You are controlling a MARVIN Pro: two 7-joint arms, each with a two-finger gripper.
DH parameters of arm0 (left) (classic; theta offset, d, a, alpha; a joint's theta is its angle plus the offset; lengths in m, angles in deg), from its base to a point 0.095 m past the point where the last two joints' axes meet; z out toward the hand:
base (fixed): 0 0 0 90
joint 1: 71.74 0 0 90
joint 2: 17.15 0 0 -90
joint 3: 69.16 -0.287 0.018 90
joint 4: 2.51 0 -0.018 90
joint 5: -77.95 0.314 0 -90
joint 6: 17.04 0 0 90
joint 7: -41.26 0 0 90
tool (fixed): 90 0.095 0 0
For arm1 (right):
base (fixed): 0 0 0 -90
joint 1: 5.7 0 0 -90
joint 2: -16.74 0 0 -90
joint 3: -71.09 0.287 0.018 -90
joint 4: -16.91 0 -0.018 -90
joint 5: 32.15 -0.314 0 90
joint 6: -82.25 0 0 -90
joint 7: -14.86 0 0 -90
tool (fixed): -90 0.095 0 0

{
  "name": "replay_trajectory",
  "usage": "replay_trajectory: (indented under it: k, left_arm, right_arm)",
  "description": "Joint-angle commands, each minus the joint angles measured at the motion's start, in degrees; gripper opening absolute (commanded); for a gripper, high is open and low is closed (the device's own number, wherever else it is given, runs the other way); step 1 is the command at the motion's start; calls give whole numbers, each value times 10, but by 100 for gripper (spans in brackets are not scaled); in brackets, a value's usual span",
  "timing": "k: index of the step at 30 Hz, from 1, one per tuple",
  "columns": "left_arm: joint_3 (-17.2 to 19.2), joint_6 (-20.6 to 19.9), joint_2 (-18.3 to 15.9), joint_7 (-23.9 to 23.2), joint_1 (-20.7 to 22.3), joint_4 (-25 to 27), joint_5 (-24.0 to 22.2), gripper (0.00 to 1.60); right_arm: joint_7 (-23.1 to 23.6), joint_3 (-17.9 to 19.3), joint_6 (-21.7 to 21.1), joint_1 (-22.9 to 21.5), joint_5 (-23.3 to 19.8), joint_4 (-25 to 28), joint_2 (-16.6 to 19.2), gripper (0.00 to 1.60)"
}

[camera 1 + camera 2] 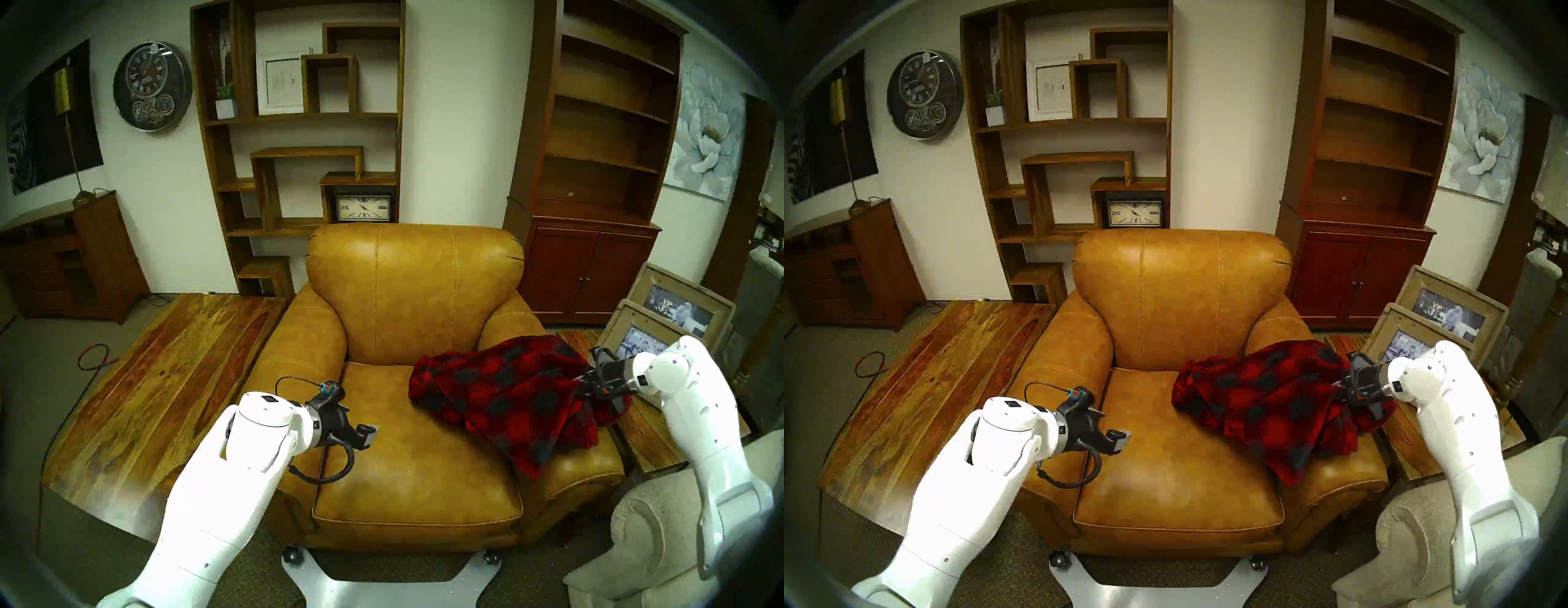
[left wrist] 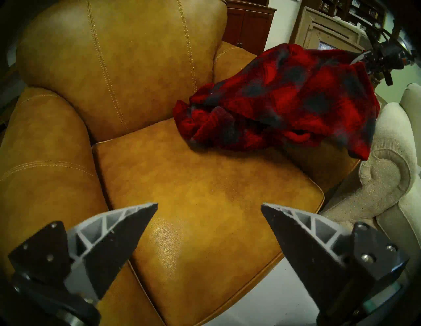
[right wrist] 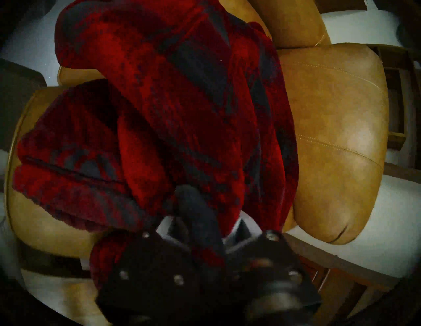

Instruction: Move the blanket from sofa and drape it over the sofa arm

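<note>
The red and dark plaid blanket [image 1: 509, 395] lies rumpled across the right side of the tan leather sofa [image 1: 415, 297], over the seat's right edge and the sofa arm [image 1: 568, 471]. One end of it is lifted outward past the arm. My right gripper [image 1: 581, 380] is shut on that lifted end, beyond the arm's outer side. In the right wrist view the blanket [image 3: 159, 113] bunches around the right gripper [image 3: 200, 218] and hides its fingertips. My left gripper [image 1: 369, 435] is open and empty above the seat's left part. In the left wrist view the left gripper [image 2: 209, 207] faces the blanket [image 2: 284, 102].
A long wooden table [image 1: 169, 382] stands left of the sofa. A beige fabric chair with a scrolled arm [image 1: 662, 530] is at the front right. Framed pictures [image 1: 670, 322] lean on a wooden side table [image 1: 640, 429] just right of the sofa arm. Shelves and a cabinet [image 1: 589, 271] stand behind.
</note>
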Motion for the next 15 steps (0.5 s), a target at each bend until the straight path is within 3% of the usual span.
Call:
replay_trajectory:
  k: [1,6,9,15]
  left_arm:
    - [0,2,0,-1,4,8,0,160]
    - [0,2,0,-1,4,9,0,160]
    - [0,2,0,-1,4,10,0,160]
    - [0,2,0,-1,4,10,0,160]
  right_arm:
    - [51,40,67,-43,11,15,65,0]
    - [72,36,124,-57,9,32,91,0]
    - [46,32,148,-60,17,26,107,0]
    - [-4,21,149,-80,43,-1,139,0]
